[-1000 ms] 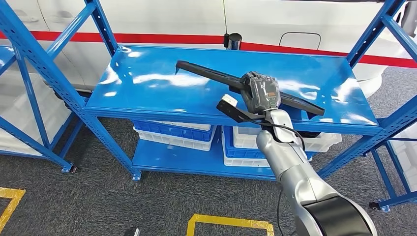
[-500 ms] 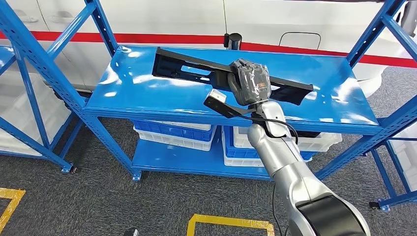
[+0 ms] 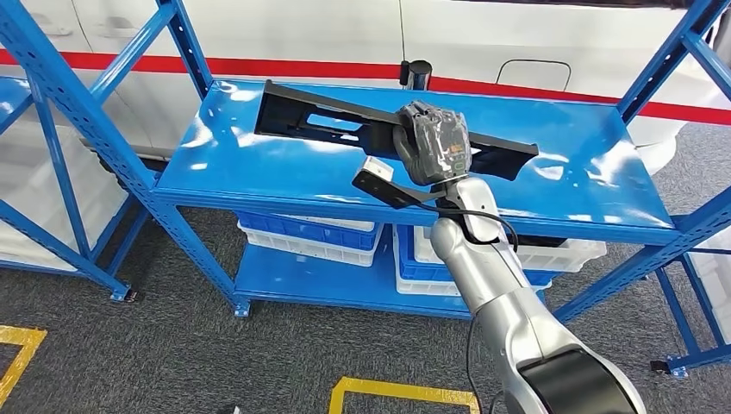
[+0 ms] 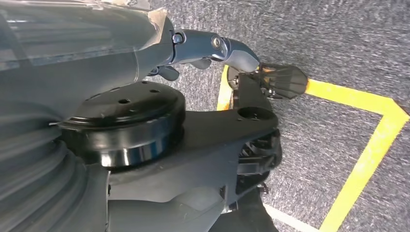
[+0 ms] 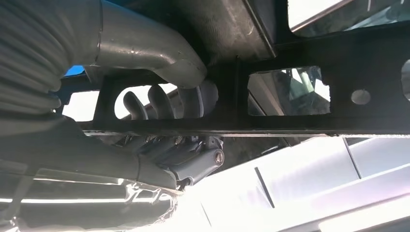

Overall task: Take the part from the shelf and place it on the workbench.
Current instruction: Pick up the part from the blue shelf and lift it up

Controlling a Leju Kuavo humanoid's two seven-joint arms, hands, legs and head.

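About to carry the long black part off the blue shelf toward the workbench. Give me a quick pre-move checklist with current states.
1. Right hand grips the black part: ok; fingers show through a cutout.
2. Part off the top shelf: cannot tell; the far end may be touching.
3. Grip centred: ok, near the middle.
4. Shelf uprights beside the part's ends: ok, clear on both sides.
5. Left hand free: ok, hanging over the floor.
6. Workbench located: cannot tell.

The robot's silver right arm [image 3: 500,302] reaches forward and up, its right hand [image 3: 434,144] wrapped around a long black part [image 3: 328,121]; the left hand [image 4: 212,48] hangs with fingers loosely curled.
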